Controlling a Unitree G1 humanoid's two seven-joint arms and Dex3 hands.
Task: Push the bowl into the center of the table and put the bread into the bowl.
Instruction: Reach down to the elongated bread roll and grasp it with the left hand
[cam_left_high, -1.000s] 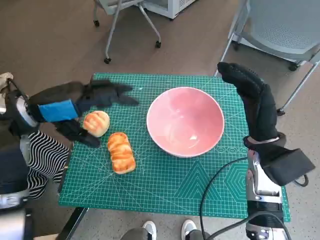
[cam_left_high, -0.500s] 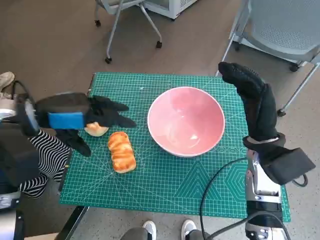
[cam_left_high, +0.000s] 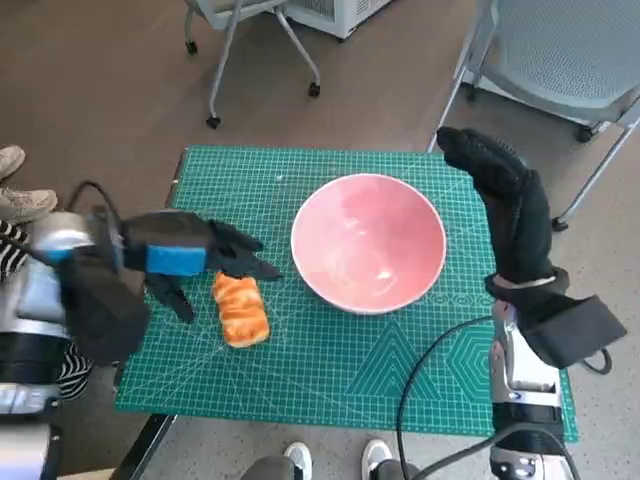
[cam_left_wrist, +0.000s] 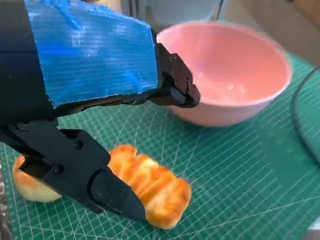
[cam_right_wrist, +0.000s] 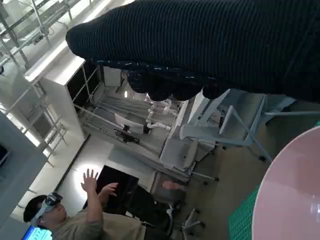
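The green-matted worktop (cam_left_high: 330, 370) carries the pink bowl (cam_left_high: 368, 243) near its middle, so the push looks done, while both breads remain outside it. The right hand (cam_left_high: 500, 195) stands beside the bowl's rim, fingers seemingly straight and holding nothing. The left hand (cam_left_high: 195, 262) hovers, fingers apart, over the striped loaf (cam_left_wrist: 150, 184) and round bun (cam_left_wrist: 30, 186), probably gripping neither.
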